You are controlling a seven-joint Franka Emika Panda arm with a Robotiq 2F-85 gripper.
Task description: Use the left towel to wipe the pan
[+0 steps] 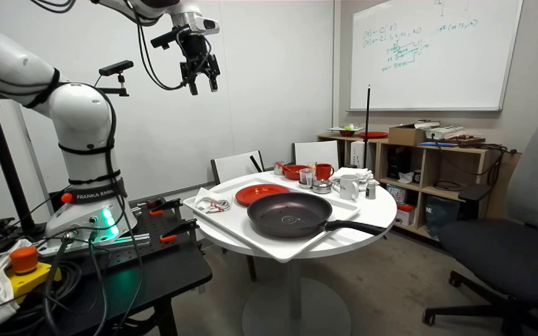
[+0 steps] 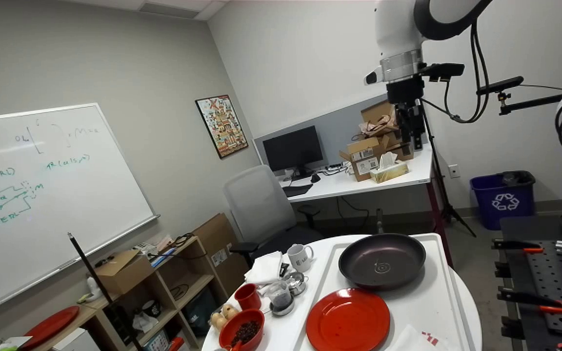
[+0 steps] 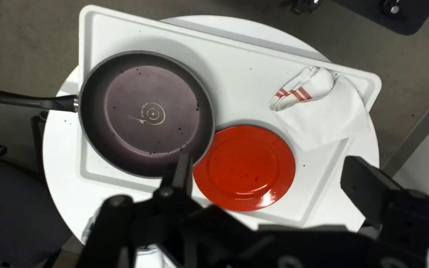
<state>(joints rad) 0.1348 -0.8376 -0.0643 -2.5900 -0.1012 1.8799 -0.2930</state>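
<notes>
The black frying pan lies on a white tray in both exterior views (image 1: 292,215) (image 2: 382,262) and the wrist view (image 3: 151,115). Dark specks dot its inside, and its handle sticks out past the tray and table edge. The left towel, white with red stripes, lies crumpled on the tray in both exterior views (image 1: 211,201) (image 2: 413,340) and the wrist view (image 3: 324,115). My gripper is open and empty, high above the tray, in both exterior views (image 1: 203,89) (image 2: 411,145) and the wrist view (image 3: 268,162).
A red plate (image 3: 244,167) lies between pan and towel on the tray (image 3: 233,70). Beside the tray on the round table stand a red bowl (image 2: 241,332), red mug (image 2: 248,296), white mug (image 2: 300,258), metal tins (image 2: 294,282) and a folded white cloth (image 2: 264,268).
</notes>
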